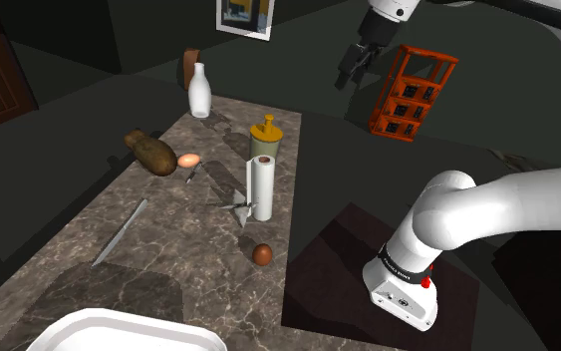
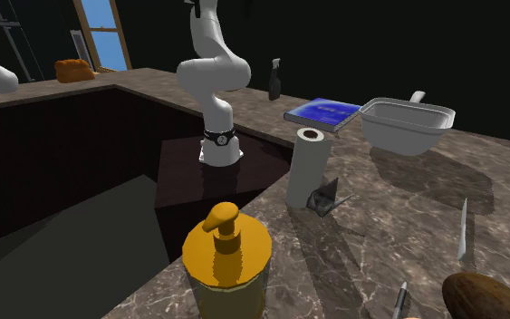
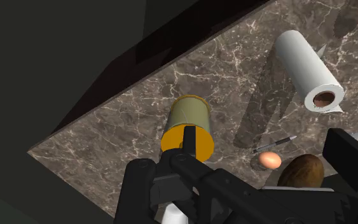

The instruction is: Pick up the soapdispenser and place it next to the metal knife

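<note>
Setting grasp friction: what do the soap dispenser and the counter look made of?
Soap dispenser: probably plastic. It has a smooth amber-yellow cap and pump with soft highlights, and a paler olive body. Glazed ceramic can't be ruled out.
Counter: polished stone, likely marble, brown with white veining and a faint sheen.

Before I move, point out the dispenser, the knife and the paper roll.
dispenser [image 1: 264,146]: shoulder view, on its body below the yellow pump.
knife [image 1: 120,232]: shoulder view, middle of the long blade.
paper roll [image 1: 262,187]: shoulder view, on its white side wall.
</note>
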You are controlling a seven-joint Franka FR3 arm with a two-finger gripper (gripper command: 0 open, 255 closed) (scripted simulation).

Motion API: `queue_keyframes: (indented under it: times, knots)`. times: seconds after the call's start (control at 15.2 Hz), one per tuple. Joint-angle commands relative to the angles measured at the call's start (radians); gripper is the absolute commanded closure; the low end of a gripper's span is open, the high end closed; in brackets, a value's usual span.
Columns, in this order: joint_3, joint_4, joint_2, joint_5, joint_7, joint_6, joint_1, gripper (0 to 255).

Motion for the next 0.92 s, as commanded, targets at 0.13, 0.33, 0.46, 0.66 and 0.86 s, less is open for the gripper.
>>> queue_keyframes:
  times: [0.13, 0.33, 0.46, 0.66, 0.86]
  knots:
    - [-0.016, -0.023, 0.041, 0.001, -0.007, 0.069, -0.001, 0]
    - [-0.039, -0.048, 0.112, 0.005, -0.019, 0.171, -0.003, 0]
    - [-0.054, -0.057, 0.165, 0.01, -0.029, 0.238, -0.002, 0]
    - [-0.078, -0.059, 0.253, 0.021, -0.045, 0.335, 0.0, 0]
    - [-0.102, -0.049, 0.349, 0.039, -0.065, 0.426, 0.006, 0]
